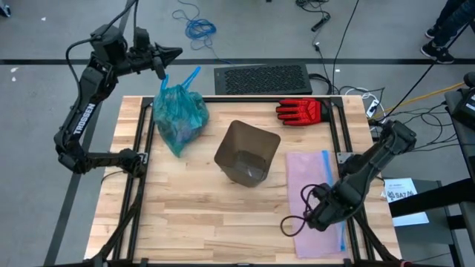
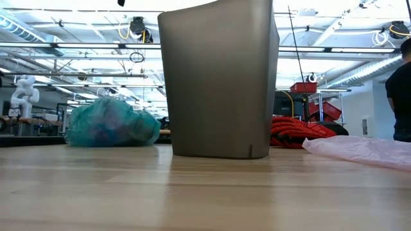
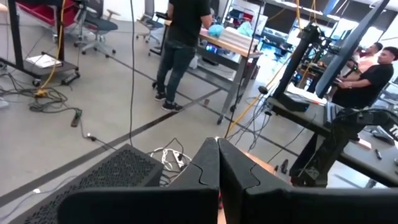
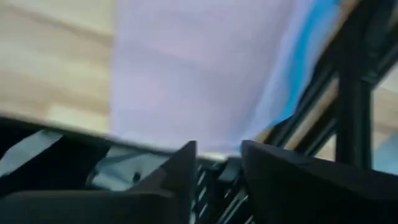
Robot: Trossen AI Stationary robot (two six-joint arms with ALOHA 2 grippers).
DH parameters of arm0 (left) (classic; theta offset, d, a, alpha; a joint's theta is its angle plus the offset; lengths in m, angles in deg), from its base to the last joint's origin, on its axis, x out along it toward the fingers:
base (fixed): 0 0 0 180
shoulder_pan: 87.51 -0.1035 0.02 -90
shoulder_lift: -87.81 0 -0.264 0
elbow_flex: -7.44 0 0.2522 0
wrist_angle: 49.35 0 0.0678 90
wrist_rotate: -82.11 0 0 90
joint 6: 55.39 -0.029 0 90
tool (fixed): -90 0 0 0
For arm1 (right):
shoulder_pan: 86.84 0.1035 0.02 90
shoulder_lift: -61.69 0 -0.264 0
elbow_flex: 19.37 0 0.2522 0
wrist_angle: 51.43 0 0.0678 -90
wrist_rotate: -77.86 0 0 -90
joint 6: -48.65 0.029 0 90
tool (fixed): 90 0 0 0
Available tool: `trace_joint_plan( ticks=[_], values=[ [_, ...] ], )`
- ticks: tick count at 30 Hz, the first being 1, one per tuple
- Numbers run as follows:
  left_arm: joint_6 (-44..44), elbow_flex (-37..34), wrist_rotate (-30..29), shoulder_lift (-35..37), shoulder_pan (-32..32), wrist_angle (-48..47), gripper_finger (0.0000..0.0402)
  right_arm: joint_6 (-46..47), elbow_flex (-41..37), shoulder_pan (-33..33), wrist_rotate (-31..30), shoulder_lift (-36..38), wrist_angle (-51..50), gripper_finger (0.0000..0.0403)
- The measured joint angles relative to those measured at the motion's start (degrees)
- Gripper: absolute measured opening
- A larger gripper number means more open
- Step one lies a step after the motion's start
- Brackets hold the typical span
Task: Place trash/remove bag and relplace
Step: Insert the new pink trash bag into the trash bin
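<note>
Wooden table (image 1: pixel 185 215); bag (image 1: pixel 179 113) lower than left claw (image 1: pixel 175 54)

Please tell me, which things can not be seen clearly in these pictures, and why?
- Contents of the teal bag: the crinkled plastic veils them in the high and low views.
- Inside of the bin: its wall hides it in the low view; the high view shows only a dark bottom.
- Pink bag: blurred in the right wrist view.
- Left gripper, shut: hides the floor beneath it.
</note>
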Motion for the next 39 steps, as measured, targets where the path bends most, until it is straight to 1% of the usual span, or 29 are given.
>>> trace_joint_plan(
  ticks=[4, 6, 8, 11, 14, 18, 22, 24, 26, 27, 29, 30, 31, 34, 39],
  values=[
    [0.1, 0.0, 0.0, 0.0, 0.0, 0.0, 0.0000, 3.2, -5.2, 1.0, 0.2, 0.0, 0.0, 0.0204],
    [0.1, 0.0, 0.0, 0.0, 0.0, 0.0, 0.0000, 3.4, -7.8, 1.0, 0.2, 0.0, 0.1, 0.0232],
    [0.1, 0.0, 0.0, 0.0, 0.0, 0.0, 0.0000, 3.5, -10.2, 1.0, 0.2, 0.0, 0.1, 0.0251],
    [0.2, 0.0, 0.0, 0.0, 0.0, 0.0, 0.0000, 4.6, -13.7, 1.0, 0.3, 0.0, 1.1, 0.0263],
    [0.2, 0.0, 0.0, 0.0, 0.0, -0.1, 0.0000, 6.2, -17.5, 1.2, 0.7, 0.0, 3.7, 0.0262],
    [0.2, 0.0, 0.0, 0.0, 0.0, -0.2, 0.0000, 7.9, -23.2, 1.2, 1.7, 0.0, 11.5, 0.0250],
    [0.2, 0.0, 0.0, 0.0, 0.0, -0.2, 0.0000, 11.2, -28.4, 1.2, 1.6, 0.0, 20.8, 0.0228],
    [0.2, 0.0, 0.0, 0.0, 0.0, -0.2, 0.0000, 13.0, -29.6, 1.2, 1.0, 0.0, 23.8, 0.0201],
    [0.2, 0.0, 0.0, 0.0, 0.0, -0.2, 0.0000, 13.5, -29.5, 1.2, -0.9, 0.0, 25.4, 0.0154],
    [0.2, 0.0, 0.0, 0.0, 0.0, -0.2, 0.0000, 13.5, -28.9, 1.2, -2.1, 0.0, 25.8, 0.0123],
    [0.2, 0.0, 0.0, 0.0, 0.0, -0.2, 0.0000, 13.1, -27.3, 1.2, -4.5, 0.0, 26.1, 0.0049],
    [0.2, 0.0, 0.0, 0.0, 0.0, -0.2, 0.0000, 12.6, -26.2, 1.2, -5.9, 0.0, 26.2, 0.0026],
    [0.2, 0.0, 0.0, 0.0, 0.0, -0.2, 0.0000, 12.3, -24.9, 1.1, -7.3, 0.0, 26.2, 0.0016],
    [0.1, 0.0, 0.0, 0.0, 0.0, -0.2, 0.0000, 11.7, -19.8, 0.6, -12.3, 0.0, 24.9, 0.0007],
    [-0.3, 0.0, 0.0, 0.0, 0.0, -0.2, 0.0000, 6.2, -7.3, -1.4, -27.7, 0.0, 18.2, 0.0001]
  ],
)
